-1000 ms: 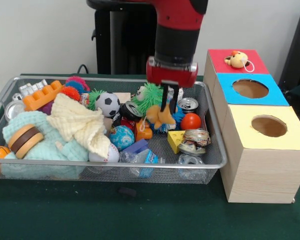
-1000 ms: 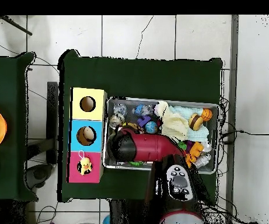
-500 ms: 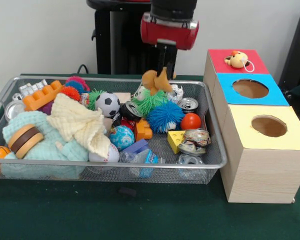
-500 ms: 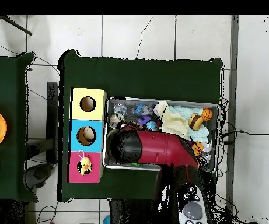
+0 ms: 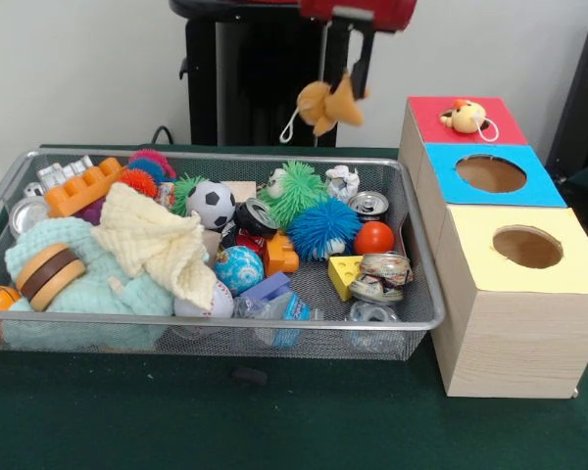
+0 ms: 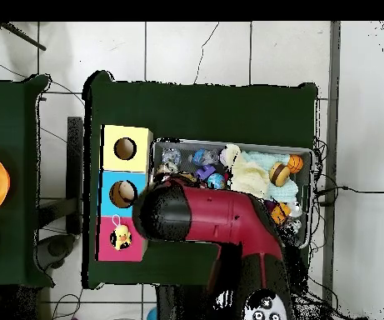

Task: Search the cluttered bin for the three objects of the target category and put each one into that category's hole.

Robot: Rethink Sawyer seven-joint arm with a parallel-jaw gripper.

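Claw (image 5: 345,70) clamped on orange plush (image 5: 327,103), high above bin rim (image 5: 274,157) (open air around)

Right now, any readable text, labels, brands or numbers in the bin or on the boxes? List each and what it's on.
No text can be read.
Cans: printing on them, too blurred to read.
Coloured box tops: plain, no lettering.
Orange plush held in the gripper: no visible tag text.
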